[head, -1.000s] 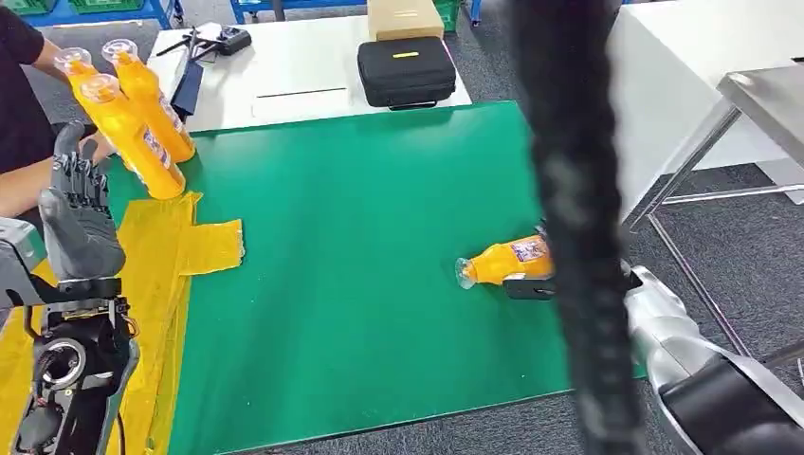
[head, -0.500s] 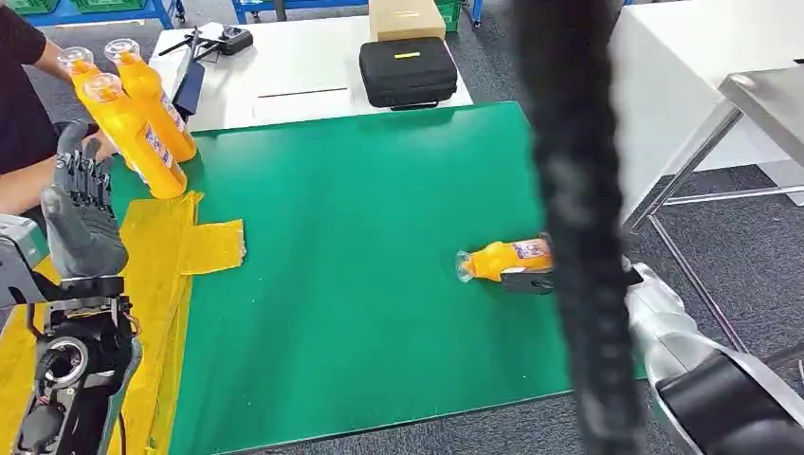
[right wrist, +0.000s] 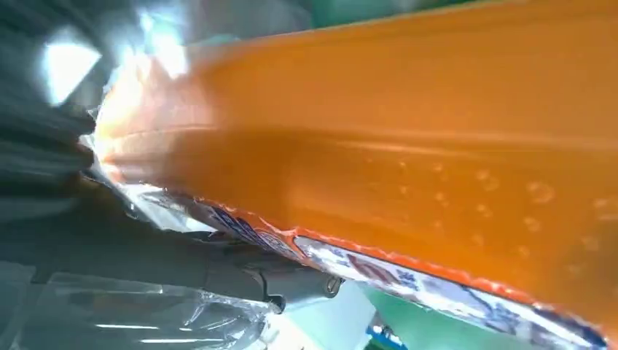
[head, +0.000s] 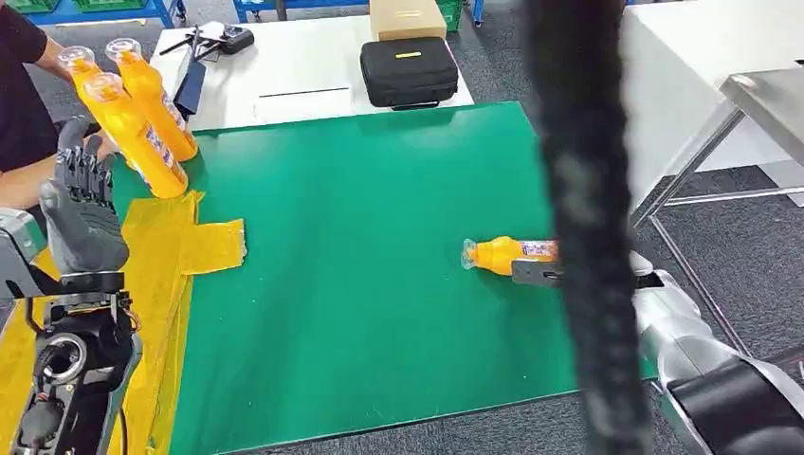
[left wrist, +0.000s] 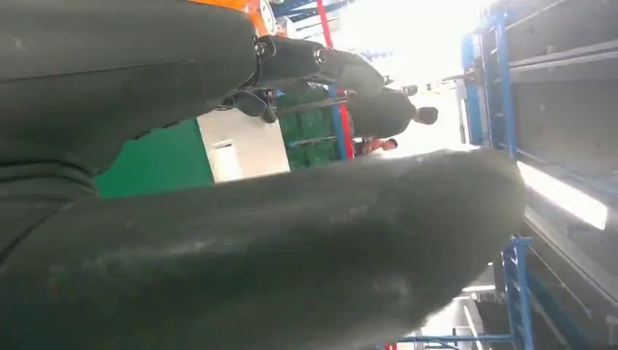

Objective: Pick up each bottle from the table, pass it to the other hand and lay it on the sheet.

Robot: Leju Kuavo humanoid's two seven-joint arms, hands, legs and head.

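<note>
Your right hand (head: 545, 273) gripped the bottle (head: 507, 254), lying sideways near the green mat's (head: 360, 237) right edge. Left hand (head: 81, 223) was raised, fingers apart, over the yellow sheet (head: 204, 248).

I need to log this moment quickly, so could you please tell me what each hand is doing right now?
Left hand: open, raised, holding nothing.
Right hand: holding the orange bottle lying on the green table.

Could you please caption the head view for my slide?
Right hand grips a lying orange bottle on the green table.
</note>
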